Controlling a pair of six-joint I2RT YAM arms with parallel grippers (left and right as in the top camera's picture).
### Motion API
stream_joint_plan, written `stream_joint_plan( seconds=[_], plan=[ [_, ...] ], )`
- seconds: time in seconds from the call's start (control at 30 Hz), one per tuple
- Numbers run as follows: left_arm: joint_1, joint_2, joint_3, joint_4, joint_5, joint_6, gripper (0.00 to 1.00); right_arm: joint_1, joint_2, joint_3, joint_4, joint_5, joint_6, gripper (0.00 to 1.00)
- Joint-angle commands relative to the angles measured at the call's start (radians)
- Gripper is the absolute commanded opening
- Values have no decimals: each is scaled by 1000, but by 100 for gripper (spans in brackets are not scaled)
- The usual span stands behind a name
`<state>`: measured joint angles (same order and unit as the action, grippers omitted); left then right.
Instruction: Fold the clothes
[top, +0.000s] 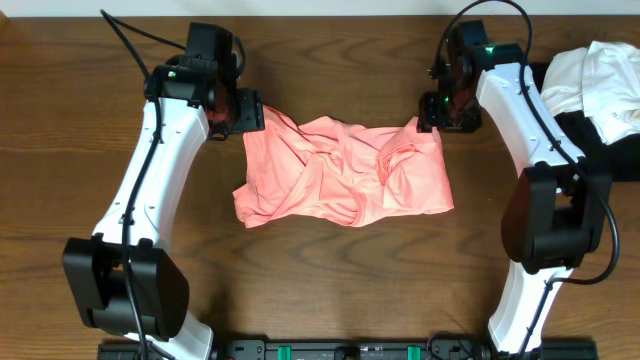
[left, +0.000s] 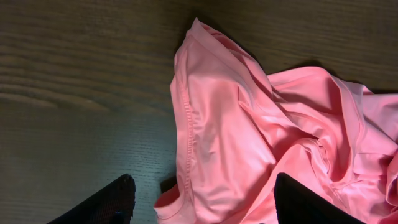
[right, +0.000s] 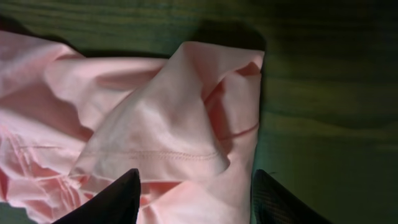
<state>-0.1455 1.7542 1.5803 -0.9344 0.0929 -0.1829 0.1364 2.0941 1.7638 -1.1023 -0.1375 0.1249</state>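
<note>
- Salmon-pink shirt (top: 340, 170) lies crumpled in a wide heap on the middle of the wooden desk (top: 320, 270), between the two arms.
- Its cloth is bunched into many folds and ridges, with a knot of creases near the centre and another toward the right end.
- No printed pattern shows on the faces turned up; the fabric looks plain pink in all three views.
- The left claw (top: 245, 112) sits at the shirt's far left corner, well above the cloth.
- In the left wrist view the left claw (left: 204, 180) has its dark fingers (left: 118, 202) spread wide, one over bare desk and the other over fabric, with a stitched hem (left: 183, 124) running between them.
- That claw is parted and grips nothing; the cloth lies loose well below the fingers.
- The right claw (top: 435, 115) sits at the shirt's far right corner, where a point of fabric lies below it.
- In the right wrist view the right claw (right: 196, 174) also has its fingers (right: 115, 199) standing apart, above a folded flap that carries a line of stitching (right: 161, 154).
- The flap lies below the fingers without being pinched, so this claw too is parted and has hold of nothing.
- White garments (top: 600, 75) lie in a pile at the far right edge of the desk, well apart from the shirt and behind the right arm.
</note>
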Motion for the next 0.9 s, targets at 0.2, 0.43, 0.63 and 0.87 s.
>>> stream_joint_plan(
  seconds=[0.2, 0.43, 0.63, 0.87],
  plan=[
    [5, 6, -9, 1, -16, 6, 72, -5, 29, -105, 107, -2, -7, 40],
    [5, 6, -9, 1, -16, 6, 72, -4, 29, -118, 147, -18, -10, 21],
    [5, 6, -9, 1, -16, 6, 72, -4, 29, -115, 193, -129, -10, 1],
    [5, 6, -9, 2, -54, 6, 72, 22, 28, -71, 214, -239, -21, 1]
  ],
)
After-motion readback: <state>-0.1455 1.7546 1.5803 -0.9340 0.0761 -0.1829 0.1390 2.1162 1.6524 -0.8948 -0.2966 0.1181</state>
